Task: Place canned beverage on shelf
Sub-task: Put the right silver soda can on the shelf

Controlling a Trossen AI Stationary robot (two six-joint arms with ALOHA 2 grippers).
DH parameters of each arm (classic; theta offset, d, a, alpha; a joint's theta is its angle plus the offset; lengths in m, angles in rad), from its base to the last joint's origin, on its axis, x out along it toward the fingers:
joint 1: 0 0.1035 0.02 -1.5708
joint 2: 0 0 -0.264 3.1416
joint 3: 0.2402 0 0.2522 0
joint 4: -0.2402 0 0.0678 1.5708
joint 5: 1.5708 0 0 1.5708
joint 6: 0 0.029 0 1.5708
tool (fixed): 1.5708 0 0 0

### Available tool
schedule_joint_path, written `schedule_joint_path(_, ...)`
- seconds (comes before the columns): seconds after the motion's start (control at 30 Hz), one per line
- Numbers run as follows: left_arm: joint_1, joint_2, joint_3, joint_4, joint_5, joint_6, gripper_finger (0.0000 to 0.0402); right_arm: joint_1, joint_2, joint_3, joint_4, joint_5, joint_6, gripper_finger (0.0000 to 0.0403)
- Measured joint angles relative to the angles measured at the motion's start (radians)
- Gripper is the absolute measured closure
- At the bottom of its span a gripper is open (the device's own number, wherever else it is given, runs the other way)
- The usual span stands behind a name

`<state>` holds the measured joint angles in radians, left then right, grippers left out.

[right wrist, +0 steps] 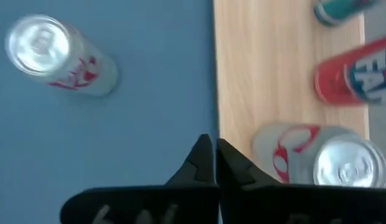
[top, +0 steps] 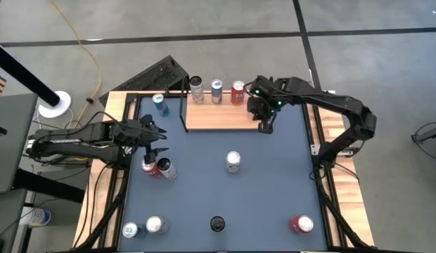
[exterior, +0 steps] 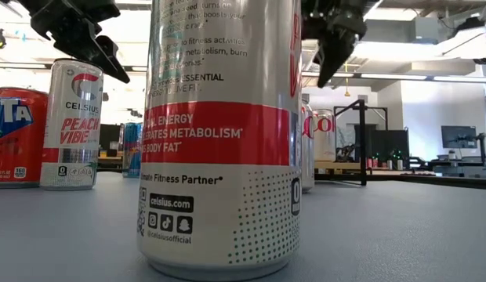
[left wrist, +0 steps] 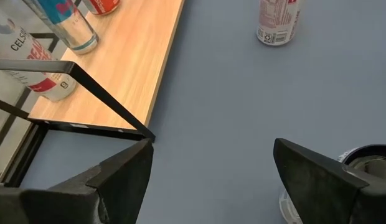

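The shelf [top: 218, 118] is a light-wood board with black wire uprights at the table's far side. A silver can [top: 197, 90], a blue can [top: 216, 91] and a red can [top: 238, 93] stand upright along its far edge. My right gripper [top: 264, 125] hangs shut over the shelf's right front corner, holding nothing. In the right wrist view, the gripper [right wrist: 216, 163] is above the board's edge [right wrist: 221, 74], beside a silver-and-red can [right wrist: 330, 158]. My left gripper [top: 157, 143] waits open at the left, above a red can [top: 148, 166] and a silver can [top: 166, 169].
More cans stand upright on the blue table: one in the middle [top: 233, 161], a blue one by the far left [top: 160, 103], two at the near left [top: 155, 225], a dark-topped one at the near edge [top: 217, 224], a red one at the near right [top: 301, 224].
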<state>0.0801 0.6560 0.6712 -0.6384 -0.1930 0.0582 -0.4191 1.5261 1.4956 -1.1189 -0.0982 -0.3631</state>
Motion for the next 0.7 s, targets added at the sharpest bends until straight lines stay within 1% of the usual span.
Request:
schedule_joint_path(0.3, 0.000, 0.028, 0.000, 0.001, -0.009, 0.000, 0.0079, -0.054, 0.116, 0.000, -0.023, 0.006, -0.009, 0.0402)
schedule_joint_path(0.5, 0.000, 0.033, 0.000, 0.001, -0.021, 0.004, 0.0079, -0.065, 0.156, 0.000, -0.031, 0.114, -0.012, 0.0403)
schedule_joint_path(0.7, 0.000, 0.033, 0.000, 0.001, -0.024, 0.005, 0.0079, -0.082, 0.168, 0.000, -0.016, 0.157, -0.013, 0.0403)
